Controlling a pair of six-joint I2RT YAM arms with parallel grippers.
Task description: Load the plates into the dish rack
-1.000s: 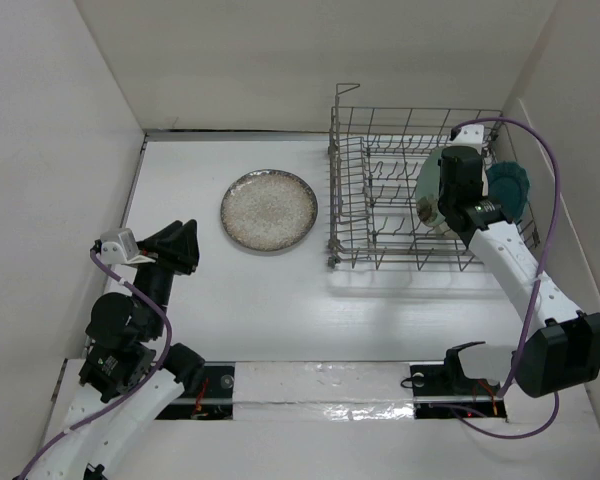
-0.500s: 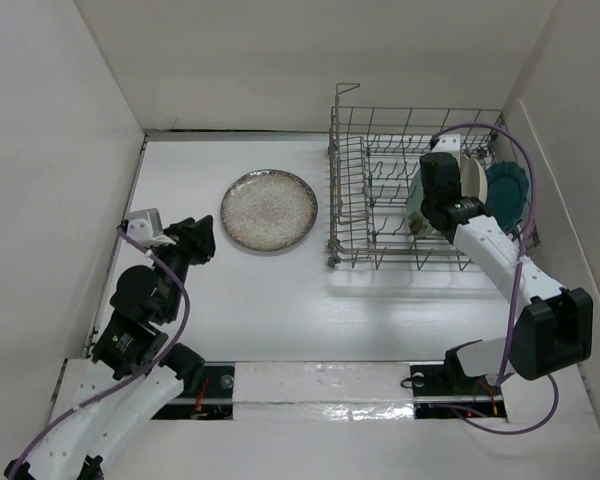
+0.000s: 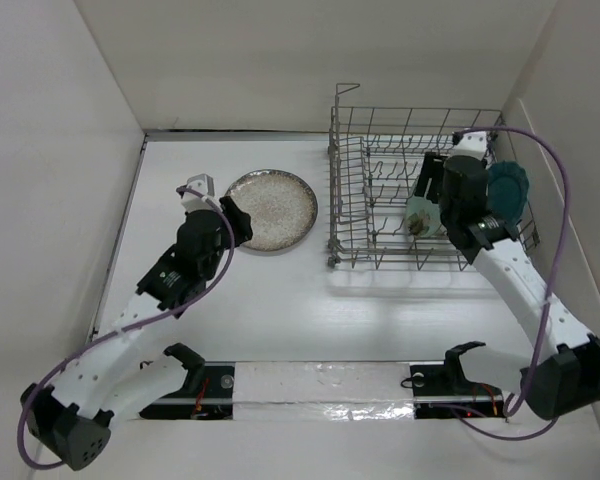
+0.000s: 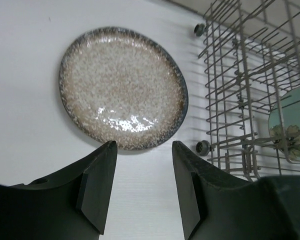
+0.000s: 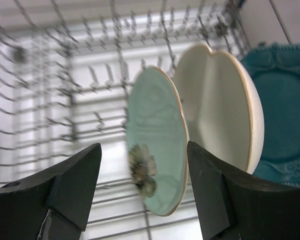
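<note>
The large speckled beige-brown plate (image 3: pixel 269 211) (image 4: pixel 123 88) lies flat on the white table (image 3: pixel 280 300), just to the left of the dish rack (image 3: pixel 380 205) (image 4: pixel 250 70) and apart from it. The left gripper (image 3: pixel 242 222) (image 4: pixel 142 147) hangs over the plate's near-left rim. Its jaws are about half open and hold nothing. In the left wrist view the plate's near edge sits just beyond the two fingertips and is framed in the gap between them, with no contact visible.

Three plates stand on edge inside the wire rack, toward its right end. The pale mint green plate with the flower (image 3: pixel 421 215) (image 5: pixel 155 150) is furthest left. The cream divided plate (image 5: pixel 220 105) is just behind it, and the dark teal scalloped plate (image 3: pixel 508 192) (image 5: pixel 282 110) is at the far right.

The right gripper (image 3: pixel 435 195) (image 5: pixel 142 150) is over the rack above these plates. Its jaws are parted wide and grip nothing. In the right wrist view the mint plate's rim shows in the space between the fingers, lying beyond them among the tines. The right finger (image 5: pixel 210 195) overlaps the lower edge of the cream plate in that view, and whether it touches cannot be told.
</note>
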